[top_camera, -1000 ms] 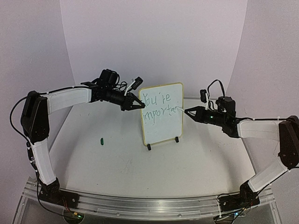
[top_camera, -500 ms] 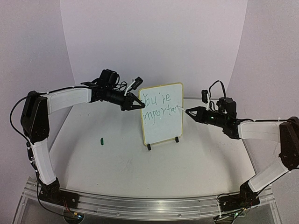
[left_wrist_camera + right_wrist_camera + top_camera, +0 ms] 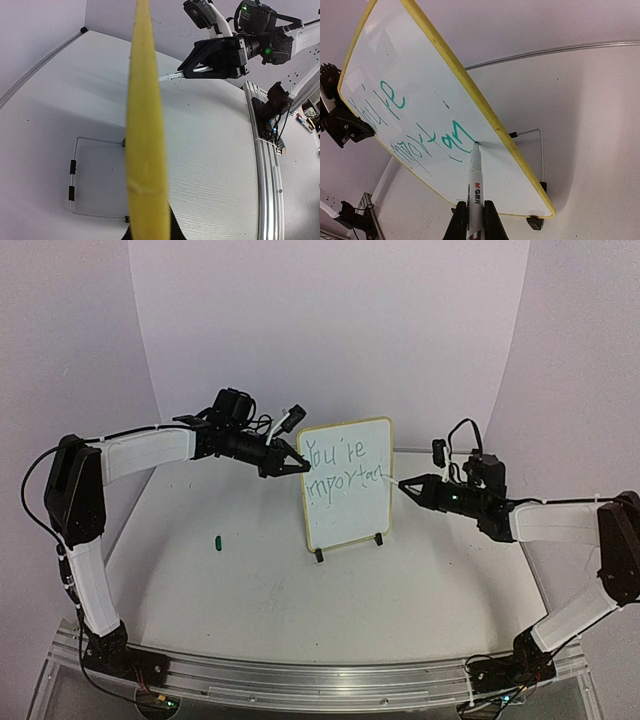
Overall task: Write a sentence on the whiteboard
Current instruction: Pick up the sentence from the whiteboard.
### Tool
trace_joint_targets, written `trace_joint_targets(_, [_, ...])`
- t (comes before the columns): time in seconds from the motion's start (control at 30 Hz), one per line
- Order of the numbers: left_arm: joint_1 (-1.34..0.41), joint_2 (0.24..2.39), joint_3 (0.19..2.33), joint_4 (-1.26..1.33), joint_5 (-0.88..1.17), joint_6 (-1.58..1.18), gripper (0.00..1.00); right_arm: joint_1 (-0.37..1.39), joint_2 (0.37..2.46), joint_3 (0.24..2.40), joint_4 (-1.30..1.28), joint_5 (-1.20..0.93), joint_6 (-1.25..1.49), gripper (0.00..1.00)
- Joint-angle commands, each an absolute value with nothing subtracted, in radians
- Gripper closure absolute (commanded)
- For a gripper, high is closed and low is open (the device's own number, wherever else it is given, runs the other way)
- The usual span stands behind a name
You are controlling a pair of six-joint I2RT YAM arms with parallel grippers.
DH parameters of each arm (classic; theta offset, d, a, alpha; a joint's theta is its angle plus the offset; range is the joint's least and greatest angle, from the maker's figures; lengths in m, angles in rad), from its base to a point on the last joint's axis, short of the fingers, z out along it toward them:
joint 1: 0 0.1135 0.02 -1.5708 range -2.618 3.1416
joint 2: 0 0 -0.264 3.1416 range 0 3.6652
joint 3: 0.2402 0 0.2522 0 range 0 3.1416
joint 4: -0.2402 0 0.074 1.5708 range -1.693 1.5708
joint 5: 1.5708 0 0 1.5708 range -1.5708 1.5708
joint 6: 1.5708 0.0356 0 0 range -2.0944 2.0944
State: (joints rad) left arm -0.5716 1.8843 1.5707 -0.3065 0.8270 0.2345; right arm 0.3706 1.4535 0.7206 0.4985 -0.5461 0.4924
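Observation:
The whiteboard (image 3: 347,485) stands upright on small black feet mid-table, its pale-yellow frame (image 3: 485,107) edging the writing face. Green words on it (image 3: 345,468) read "You're" above "importan". My left gripper (image 3: 300,466) is shut on the board's upper left edge; in the left wrist view that edge is a blurred yellow bar (image 3: 145,130) hiding the fingers. My right gripper (image 3: 402,483) is shut on a white marker (image 3: 476,192), whose tip (image 3: 477,145) touches the board at the end of the second line, near the right frame.
A small green marker cap (image 3: 216,540) lies on the table left of the board. The board's wire stand (image 3: 75,180) reaches behind it. An aluminium rail (image 3: 300,680) runs along the near edge. Purple backdrop walls close the back and sides.
My right gripper has drawn the marker slightly rightward and down along the second line, adding strokes after "importa". The left gripper and the board have stayed still.

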Motion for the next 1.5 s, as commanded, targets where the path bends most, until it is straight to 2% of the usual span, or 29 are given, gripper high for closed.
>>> trace_joint_targets(0.0, [-0.597, 1.905, 1.574, -0.41, 0.838, 0.257, 1.0, 0.368, 1.39, 0.724, 0.528, -0.544, 0.503, 1.0])
trace_joint_targets(0.47, [-0.598, 1.905, 1.574, -0.411, 0.838, 0.257, 1.0, 0.368, 1.458, 0.771, 0.525, -0.546, 0.487, 1.0])
trace_joint_targets(1.0, [-0.597, 1.908, 1.574, -0.411, 0.838, 0.258, 1.0, 0.367, 1.412, 0.735, 0.524, -0.413, 0.501, 1.0])
trace_joint_targets(1.47, [-0.598, 1.902, 1.574, -0.413, 0.836, 0.259, 1.0, 0.368, 1.351, 0.745, 0.534, -0.544, 0.503, 1.0])
